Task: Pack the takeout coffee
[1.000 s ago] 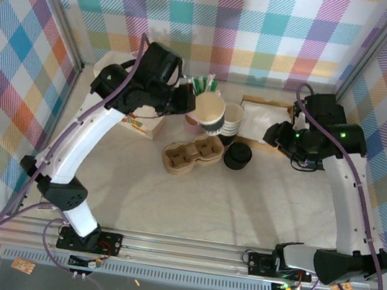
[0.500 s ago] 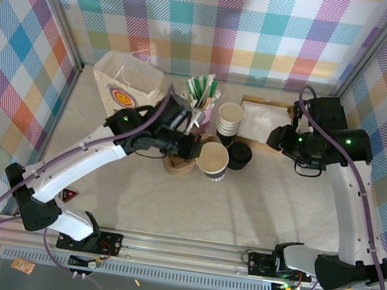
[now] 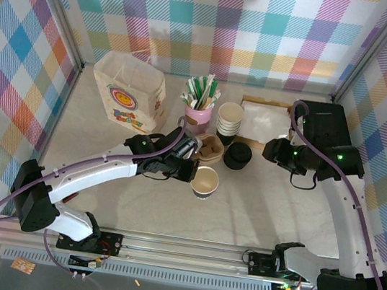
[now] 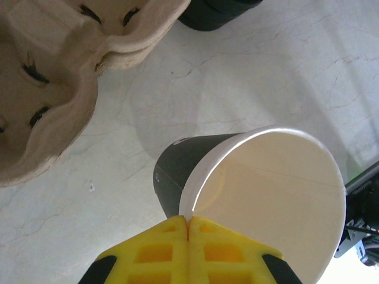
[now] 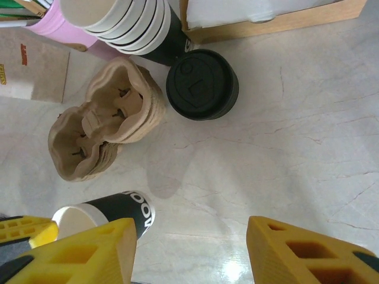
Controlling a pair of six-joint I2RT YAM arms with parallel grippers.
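A pale, marbled table (image 3: 271, 208) stands inside walls of bright plaid cloth (image 3: 269, 25), and we look down on it from above and behind the two arms. Along the far side, from left to right, we find an upright paper bag (image 3: 129, 95) with a round printed mark, a pink cup (image 3: 200, 115) stuffed with green-and-white straws (image 3: 202, 88), a stack of lidless cream cups (image 3: 230, 118), and a shallow cardboard tray (image 5: 284, 21) holding white paper. On the near side of the cream cups lies a stack of pulp cup carriers (image 5: 103, 127). Just beside the carriers, on their right, is a low black stack of lids (image 5: 202, 84). The takeout coffee cup (image 3: 205, 181), cream inside and black outside, has no lid on it. It sits near the middle of the table, just on the near side of the carriers and well apart from the bag. The cup is tilted, and we cannot tell whether its base touches the surface. The left gripper (image 4: 188, 223) reaches in from the left, and its yellow fingertips are clamped on the cup's rim, pinching the paper edge between them. The right gripper (image 5: 189, 251) hovers over bare table to the right of the lids, its jaws standing apart with nothing between them.
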